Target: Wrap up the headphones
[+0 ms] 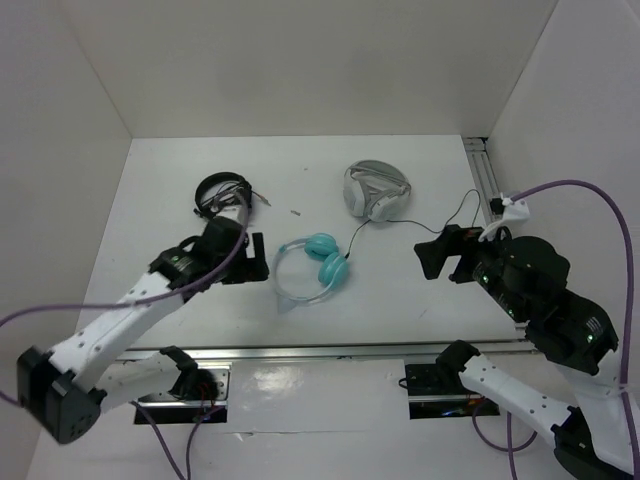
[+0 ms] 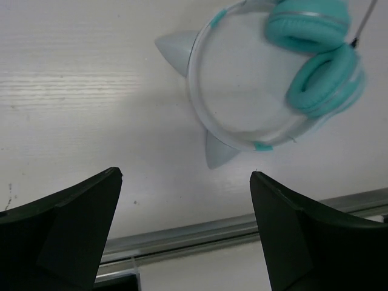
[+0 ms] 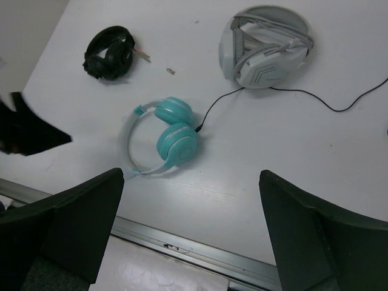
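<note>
At the middle of the counter you have the headphones lying flat. Both teal ear cups are folded together on the 3 o'clock side, and the pale headband loops out toward 9 o'clock. In your left wrist view the headphones fill the upper right, with two pale pointed tabs standing off the band. The thin black cable leaves the ear cups toward 1 o'clock and reaches the near edge of the white and grey headphones. Whether it passes under them you cannot tell. A black line carries on from there toward 3 o'clock.

Your left tool sits at the headband's 9 o'clock, just beside it but not touching. Its jaws are spread wide with nothing between them. Your right tool is at 3 o'clock, well apart from the ear cups, and its jaws are likewise parted and empty. Its wrist camera looks across at the headphones.

All-black headphones lie at 10 o'clock, behind the left tool. A metal rail runs along the counter's 6 o'clock edge.
</note>
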`<state>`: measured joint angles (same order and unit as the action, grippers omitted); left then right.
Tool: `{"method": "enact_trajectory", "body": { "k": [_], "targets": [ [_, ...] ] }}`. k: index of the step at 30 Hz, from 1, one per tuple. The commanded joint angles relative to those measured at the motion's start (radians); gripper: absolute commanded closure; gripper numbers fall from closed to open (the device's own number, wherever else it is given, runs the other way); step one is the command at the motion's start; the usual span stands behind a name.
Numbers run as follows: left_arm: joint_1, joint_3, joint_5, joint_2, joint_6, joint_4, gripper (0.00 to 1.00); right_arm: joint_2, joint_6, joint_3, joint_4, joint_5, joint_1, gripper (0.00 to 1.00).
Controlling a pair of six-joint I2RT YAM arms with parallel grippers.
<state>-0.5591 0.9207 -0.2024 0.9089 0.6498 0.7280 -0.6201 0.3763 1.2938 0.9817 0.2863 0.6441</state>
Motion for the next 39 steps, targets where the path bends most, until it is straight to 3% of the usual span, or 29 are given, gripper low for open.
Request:
{"method": "enact_trajectory", "body": {
  "k": [1, 4, 8, 11, 19, 23, 25, 29, 34, 39],
  "targets": [
    [-0.047, -0.029, -0.009, 0.195, 0.128, -0.193, 0.0, -0.023, -0.014, -0.019, -0.103, -0.036, 0.008, 0.0],
    [-0.074, -0.017, -0.019, 0.307, 0.192, -0.265, 0.0, -0.044, -0.024, -0.045, -0.124, -0.073, 0.008, 0.0],
    [-0.116, 0.018, -0.132, 0.511, 0.312, -0.245, 0.0, -0.044, -0.024, -0.086, -0.146, -0.11, 0.008, 0.0],
    [-0.116, 0.009, -0.152, 0.576, 0.35, -0.255, 0.0, -0.021, -0.024, -0.122, -0.156, -0.122, 0.008, 0.0],
    [-0.125, -0.025, -0.189, 0.746, 0.465, -0.246, 0.16, 0.011, -0.024, -0.148, -0.175, -0.142, 0.008, 0.0],
    [-0.125, -0.034, -0.189, 0.779, 0.475, -0.246, 0.4, 0.022, -0.024, -0.148, -0.175, -0.142, 0.008, 0.0],
    [-0.125, -0.043, -0.164, 0.791, 0.485, -0.246, 0.63, 0.022, -0.024, -0.139, -0.175, -0.133, 0.008, 0.0],
    [-0.125, -0.1, -0.137, 0.791, 0.495, -0.269, 0.97, 0.022, -0.024, -0.139, -0.175, -0.133, 0.008, 0.0],
    [-0.148, -0.12, -0.17, 0.745, 0.495, -0.165, 1.0, 0.022, -0.033, -0.152, -0.205, -0.154, 0.008, 0.0],
    [-0.246, -0.025, -0.34, 0.471, 0.475, 0.124, 1.0, 0.059, -0.068, -0.208, -0.316, -0.215, 0.008, 0.0]
  ]
}}
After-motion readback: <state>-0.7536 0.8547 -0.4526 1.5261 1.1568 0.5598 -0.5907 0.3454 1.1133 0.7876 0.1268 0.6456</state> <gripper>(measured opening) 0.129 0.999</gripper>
